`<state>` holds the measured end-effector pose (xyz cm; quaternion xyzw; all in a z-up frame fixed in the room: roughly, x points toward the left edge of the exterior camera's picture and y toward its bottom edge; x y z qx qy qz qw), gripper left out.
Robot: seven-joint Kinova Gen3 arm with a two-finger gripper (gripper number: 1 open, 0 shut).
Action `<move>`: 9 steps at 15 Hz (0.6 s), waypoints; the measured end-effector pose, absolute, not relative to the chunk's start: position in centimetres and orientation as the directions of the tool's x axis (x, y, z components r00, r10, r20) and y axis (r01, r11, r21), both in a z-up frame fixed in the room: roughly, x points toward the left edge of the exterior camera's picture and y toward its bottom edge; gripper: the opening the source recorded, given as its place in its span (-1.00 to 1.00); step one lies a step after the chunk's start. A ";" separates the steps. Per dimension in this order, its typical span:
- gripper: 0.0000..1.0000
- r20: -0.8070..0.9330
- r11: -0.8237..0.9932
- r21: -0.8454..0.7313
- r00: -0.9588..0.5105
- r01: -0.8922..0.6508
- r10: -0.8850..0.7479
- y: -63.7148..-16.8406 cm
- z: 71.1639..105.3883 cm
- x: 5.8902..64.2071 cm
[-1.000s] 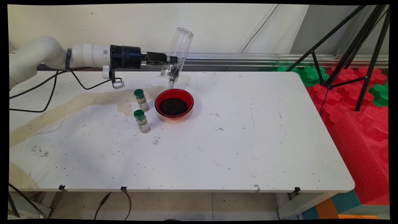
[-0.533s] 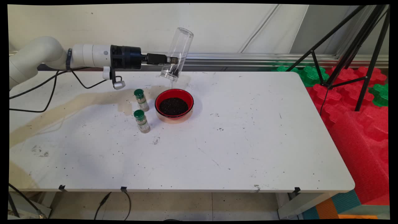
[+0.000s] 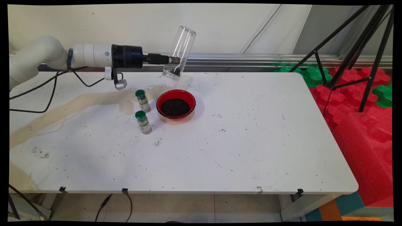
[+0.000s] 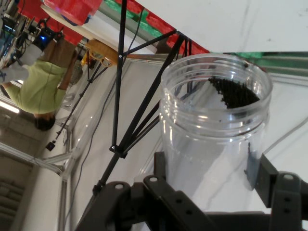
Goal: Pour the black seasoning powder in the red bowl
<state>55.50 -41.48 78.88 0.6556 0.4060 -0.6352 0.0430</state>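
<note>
My gripper is shut on a clear plastic jar, held upside down and tilted, mouth lowest, above the far side of a red bowl. The bowl stands on the white table and holds dark granules. In the hand view the jar sits between my fingers, and a small heap of dark granules clings near its open mouth. Two small green-capped spice bottles stand just left of the bowl.
A black tripod stands off the table's right end over red and green foam blocks. Black cables hang from the arm at the left. Dark specks dot the tabletop.
The jar has shifted a little and tilted slightly further upright. The thin stream of granules falling from its mouth a second ago has stopped.
</note>
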 end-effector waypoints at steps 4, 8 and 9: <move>-1.00 -0.892 -0.691 -0.413 -0.109 0.593 0.439 -41.5 79.0 55.5; -1.00 -0.910 -0.710 -0.374 -0.086 0.597 0.407 -41.5 79.1 55.6; -1.00 -0.913 -0.713 -0.367 -0.082 0.597 0.400 -41.5 79.2 55.6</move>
